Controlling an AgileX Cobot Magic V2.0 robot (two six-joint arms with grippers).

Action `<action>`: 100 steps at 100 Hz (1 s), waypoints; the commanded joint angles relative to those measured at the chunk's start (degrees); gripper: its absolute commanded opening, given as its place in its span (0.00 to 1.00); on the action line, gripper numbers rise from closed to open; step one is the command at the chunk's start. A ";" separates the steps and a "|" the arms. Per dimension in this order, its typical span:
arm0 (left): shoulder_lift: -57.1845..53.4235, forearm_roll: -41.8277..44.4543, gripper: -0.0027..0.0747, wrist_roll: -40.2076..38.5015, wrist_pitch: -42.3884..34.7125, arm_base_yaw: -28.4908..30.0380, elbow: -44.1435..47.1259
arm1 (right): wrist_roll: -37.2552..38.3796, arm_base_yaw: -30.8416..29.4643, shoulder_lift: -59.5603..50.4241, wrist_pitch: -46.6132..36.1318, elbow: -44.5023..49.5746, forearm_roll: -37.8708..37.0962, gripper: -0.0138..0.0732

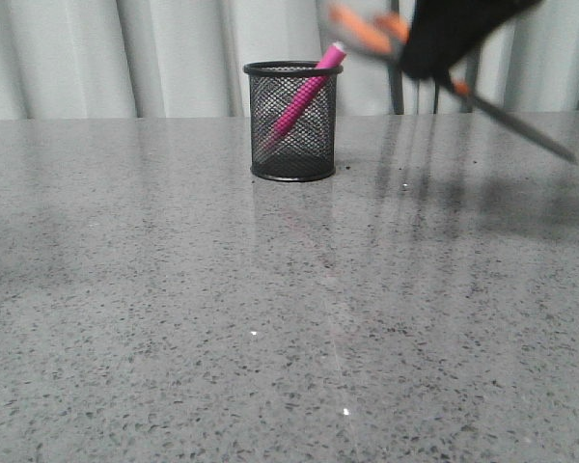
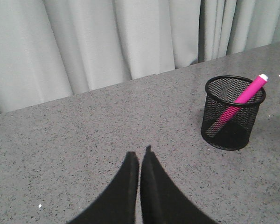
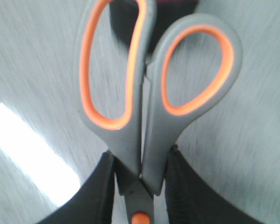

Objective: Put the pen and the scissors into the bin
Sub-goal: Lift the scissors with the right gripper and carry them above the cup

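Observation:
The black mesh bin (image 1: 291, 121) stands at the far middle of the table, and the pink pen (image 1: 306, 94) leans inside it with its end above the rim. Up in the air to the right of the bin, my right gripper (image 1: 444, 43) is shut on the scissors (image 1: 507, 116), blurred, handles toward the bin and blades pointing down to the right. In the right wrist view the fingers (image 3: 107, 186) clamp the scissors (image 3: 144, 102) just below the handles. My left gripper (image 2: 140, 156) is shut and empty over bare table, with the bin (image 2: 233, 112) and pen (image 2: 245, 95) off to its side.
Grey curtains (image 1: 174, 58) hang behind the speckled grey table (image 1: 270, 338). A dark upright post (image 1: 398, 92) shows behind the table's far edge, right of the bin.

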 commanded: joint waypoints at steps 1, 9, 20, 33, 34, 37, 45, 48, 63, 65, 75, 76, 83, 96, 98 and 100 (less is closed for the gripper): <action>-0.68 -2.68 0.01 -0.62 -1.52 0.11 -1.65 | -0.15 -0.13 -5.86 -13.13 0.49 5.53 0.08; -0.68 -3.60 0.01 -0.62 -1.52 0.11 -1.65 | -0.15 0.77 -6.71 -21.87 0.89 8.65 0.08; -0.68 -3.60 0.01 -0.62 -1.52 0.11 -1.65 | -0.15 2.86 -5.66 -33.46 0.89 10.72 0.08; -0.68 -3.60 0.01 -0.62 -1.52 0.11 -1.65 | -0.15 5.89 -2.05 -44.22 0.46 10.76 0.08; -0.68 -3.60 0.01 -0.62 -1.52 0.11 -1.65 | -0.15 6.20 -1.78 -45.48 0.34 10.76 0.08; -0.68 -3.60 0.01 -0.62 -1.52 0.11 -1.65 | -0.15 6.73 -0.34 -48.23 -0.05 10.76 0.08; -0.68 -3.60 0.01 -0.62 -1.52 0.11 -1.65 | -0.15 8.08 3.09 -57.58 -1.15 10.76 0.08; -0.68 -3.60 0.01 -0.62 -1.52 0.11 -1.65 | -0.15 8.44 4.29 -60.30 -1.78 10.76 0.08; -0.68 -3.60 0.01 -0.62 -1.52 0.11 -1.65 | -0.15 8.95 9.92 -67.91 -3.87 10.76 0.08; -0.68 -3.60 0.01 -0.62 -1.52 0.11 -1.65 | -0.15 8.95 10.33 -68.27 -4.04 10.76 0.08; -0.68 -3.60 0.01 -0.62 -1.52 0.11 -1.65 | -0.15 8.95 12.79 -69.43 -4.18 10.76 0.08; -0.68 -3.60 0.01 -0.62 -1.52 0.11 -1.65 | -0.15 8.95 12.95 -69.43 -4.18 10.76 0.08; -0.68 -3.60 0.01 -0.62 -1.52 0.11 -1.65 | -0.15 8.95 14.37 -68.66 -4.18 10.76 0.08; -0.57 -3.60 0.01 -0.62 -1.52 0.11 -1.65 | -0.15 8.95 16.00 -67.36 -3.77 10.76 0.08; -0.57 -3.60 0.01 -0.62 -1.52 0.11 -1.65 | -0.15 8.95 16.10 -67.81 -3.49 10.76 0.08; -0.57 -3.60 0.01 -0.62 -1.52 0.11 -1.65 | -0.15 8.95 16.22 -68.37 -3.21 10.76 0.08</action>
